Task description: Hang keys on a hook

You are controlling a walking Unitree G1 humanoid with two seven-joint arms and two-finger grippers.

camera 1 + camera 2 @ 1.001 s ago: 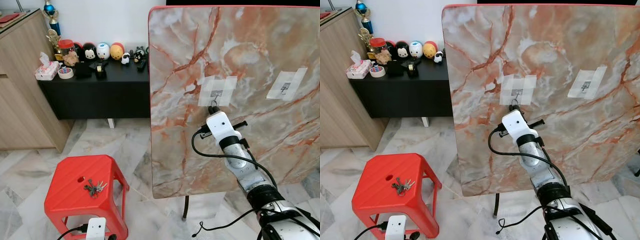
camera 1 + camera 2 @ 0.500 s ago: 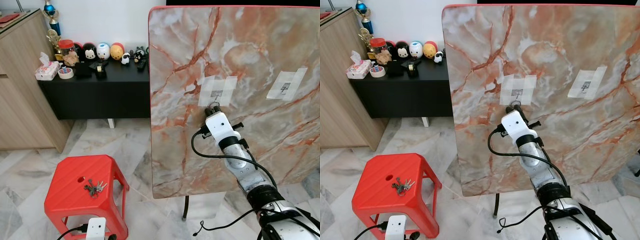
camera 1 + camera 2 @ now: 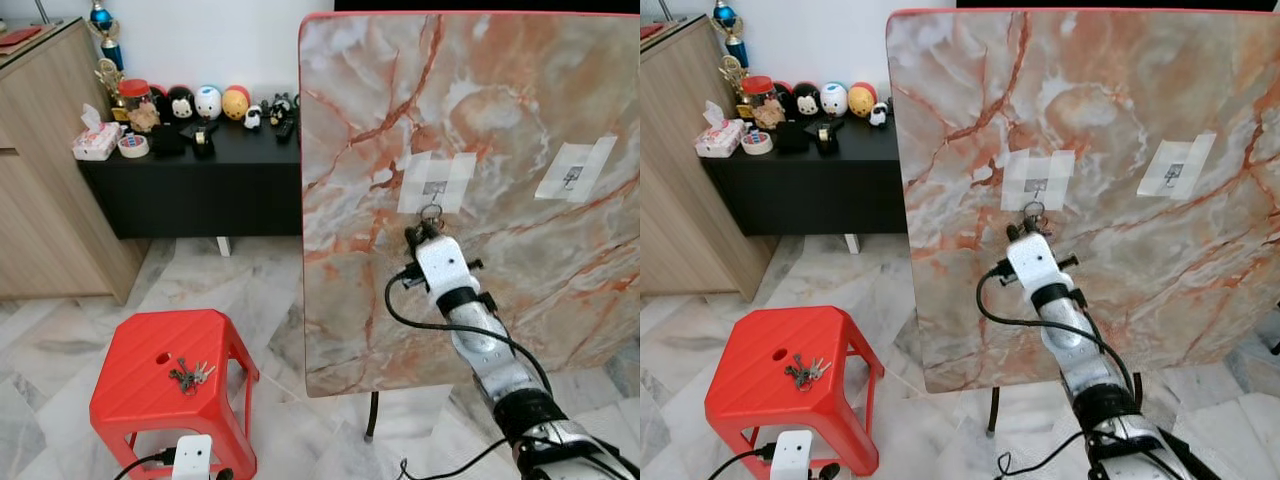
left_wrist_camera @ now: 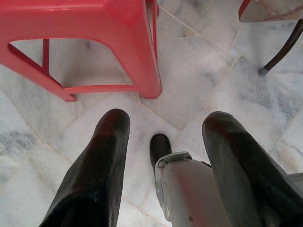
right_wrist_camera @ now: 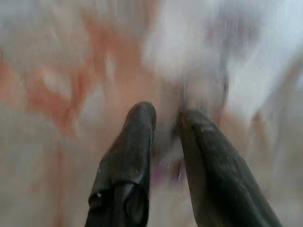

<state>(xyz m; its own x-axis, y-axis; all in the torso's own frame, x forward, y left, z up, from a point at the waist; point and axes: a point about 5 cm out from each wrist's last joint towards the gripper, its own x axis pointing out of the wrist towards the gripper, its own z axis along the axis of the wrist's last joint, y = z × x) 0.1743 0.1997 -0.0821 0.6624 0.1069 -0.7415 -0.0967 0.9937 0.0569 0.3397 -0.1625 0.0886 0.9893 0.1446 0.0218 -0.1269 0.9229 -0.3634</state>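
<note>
Your right gripper [image 3: 428, 222] reaches up to the marble board [image 3: 500, 120], fingers nearly closed just below a key ring [image 3: 431, 211] hanging on the taped hook [image 3: 435, 188]. Your left gripper [image 4: 163, 142] hangs open above the floor. More keys [image 3: 190, 376] lie on the red stool [image 3: 130, 400].

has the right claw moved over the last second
Yes. The right claw has dropped slightly lower on the marble board, away from the taped hook, leaving a key ring there.
</note>
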